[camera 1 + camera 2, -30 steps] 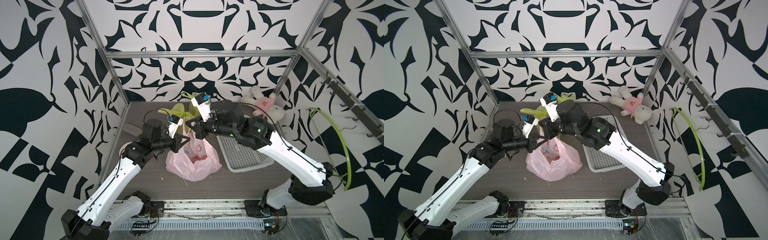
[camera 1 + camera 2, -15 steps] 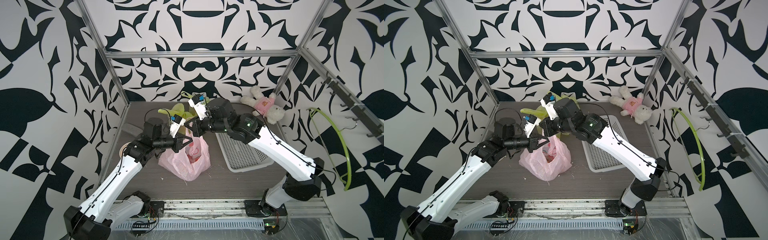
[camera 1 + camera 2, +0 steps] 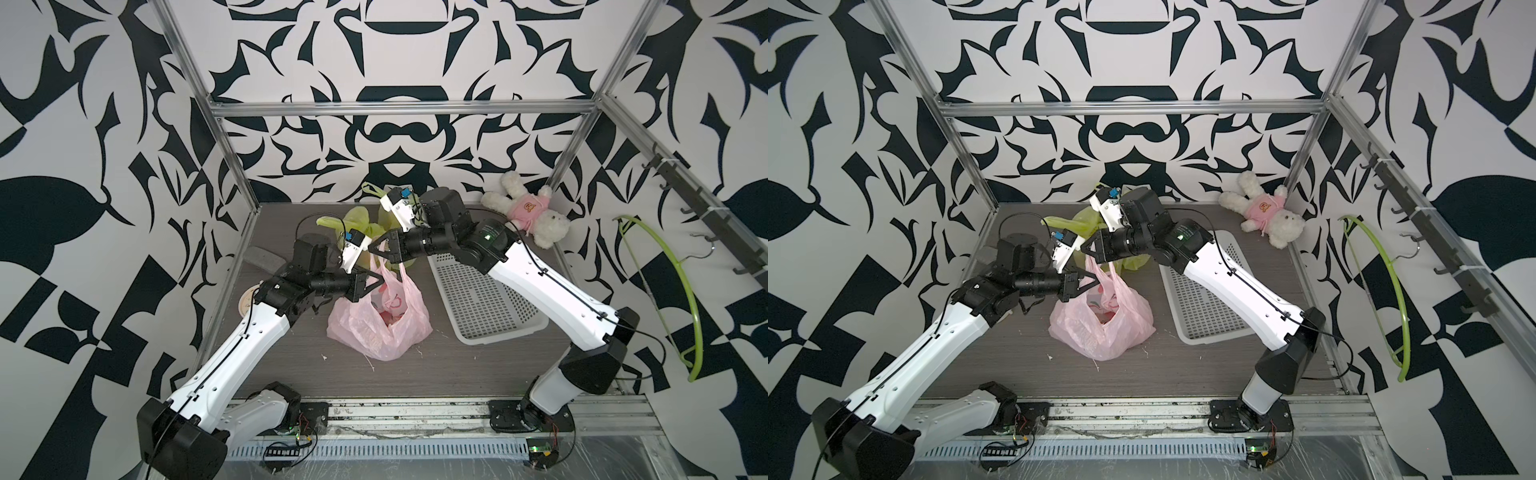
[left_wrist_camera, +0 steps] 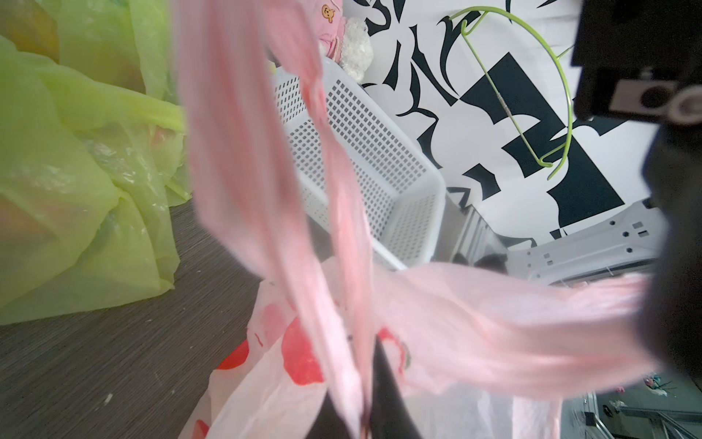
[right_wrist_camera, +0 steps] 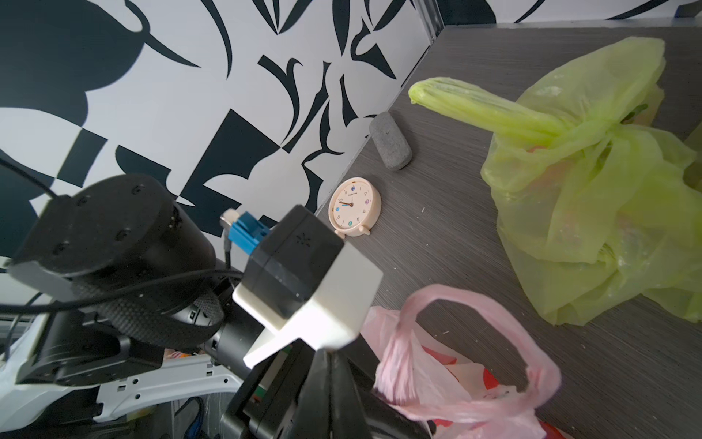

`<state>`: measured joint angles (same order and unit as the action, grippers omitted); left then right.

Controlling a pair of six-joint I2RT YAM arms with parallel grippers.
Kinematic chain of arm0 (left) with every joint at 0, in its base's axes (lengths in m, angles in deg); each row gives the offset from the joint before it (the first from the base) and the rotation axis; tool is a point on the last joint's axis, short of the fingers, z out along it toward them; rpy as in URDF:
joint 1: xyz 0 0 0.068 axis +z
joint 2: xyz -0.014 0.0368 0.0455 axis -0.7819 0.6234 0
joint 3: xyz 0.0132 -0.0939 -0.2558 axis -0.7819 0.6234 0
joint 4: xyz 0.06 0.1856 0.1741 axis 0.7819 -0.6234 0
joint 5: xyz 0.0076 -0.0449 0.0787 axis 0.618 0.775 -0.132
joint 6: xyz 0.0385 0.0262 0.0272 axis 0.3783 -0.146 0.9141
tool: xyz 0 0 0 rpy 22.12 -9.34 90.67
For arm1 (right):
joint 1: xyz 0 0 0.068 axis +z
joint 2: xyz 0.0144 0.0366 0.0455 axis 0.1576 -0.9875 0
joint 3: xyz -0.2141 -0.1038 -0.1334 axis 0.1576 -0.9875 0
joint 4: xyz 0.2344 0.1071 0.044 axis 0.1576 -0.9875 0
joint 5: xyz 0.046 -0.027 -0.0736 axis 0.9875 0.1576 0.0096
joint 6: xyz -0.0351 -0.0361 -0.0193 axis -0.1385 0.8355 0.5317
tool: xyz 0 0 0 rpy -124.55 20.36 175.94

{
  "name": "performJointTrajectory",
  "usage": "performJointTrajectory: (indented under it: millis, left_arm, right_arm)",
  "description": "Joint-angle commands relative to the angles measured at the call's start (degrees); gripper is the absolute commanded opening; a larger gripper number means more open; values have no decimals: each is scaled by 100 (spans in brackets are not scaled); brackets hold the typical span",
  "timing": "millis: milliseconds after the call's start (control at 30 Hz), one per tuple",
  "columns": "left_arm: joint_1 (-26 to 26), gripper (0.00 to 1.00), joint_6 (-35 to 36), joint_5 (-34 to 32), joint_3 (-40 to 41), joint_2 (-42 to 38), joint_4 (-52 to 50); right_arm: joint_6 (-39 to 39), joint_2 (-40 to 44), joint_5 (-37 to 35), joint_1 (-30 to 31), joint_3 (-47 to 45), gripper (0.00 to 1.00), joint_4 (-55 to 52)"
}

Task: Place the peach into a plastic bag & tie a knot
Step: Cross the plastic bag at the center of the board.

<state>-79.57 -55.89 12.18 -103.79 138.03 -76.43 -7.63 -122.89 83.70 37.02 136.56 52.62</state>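
In both top views the pink plastic bag (image 3: 380,328) (image 3: 1102,328) sits at the middle of the table (image 3: 436,382), body slumped, handles pulled up. The left gripper (image 3: 370,286) reaches it from 9 o'clock. The right gripper (image 3: 385,254) hangs at its 12 o'clock. Only the left wrist view shows a pink strand (image 4: 342,266) running down between that claw's dark fingers (image 4: 383,380), so we read it as clenched on a bag handle. The right wrist view shows its fingers (image 5: 323,391) pressed together with pink film bunched just beside them. The top views add a handle strand rising to those tips, so it too grasps the bag. A reddish shape (image 3: 390,305) shows through the film, and we cannot tell whether it is the peach or red print. The white basket (image 3: 478,299) lies at 3 o'clock of the bag, the knotted green bags (image 3: 361,220) at 12 and the plush rabbit (image 3: 525,212) at 2. The right wrist view alone shows the small clock (image 5: 355,209) face-on and the grey case (image 5: 390,146) clear of the arm, both at the 9 o'clock wall. The left wrist view brings the green hanger (image 4: 502,99) close.
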Motion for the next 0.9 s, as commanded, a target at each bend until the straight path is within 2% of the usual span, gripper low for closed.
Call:
performJointTrajectory:
  millis: [0, 367, 867]
  left_arm:
    - [-77, 9, 267, 250, -168, -154, 283]
    - [-70, 9, 122, 345, -249, -7, 368]
    - [-77, 11, 170, 528, -363, 170, 133]
  right_arm:
    - [-239, 242, 82, -96, -348, 0, 623]
    - [-288, 781, -21, -175, -697, 0, 781]
    - [-391, 154, 375, -173, -247, 0, 755]
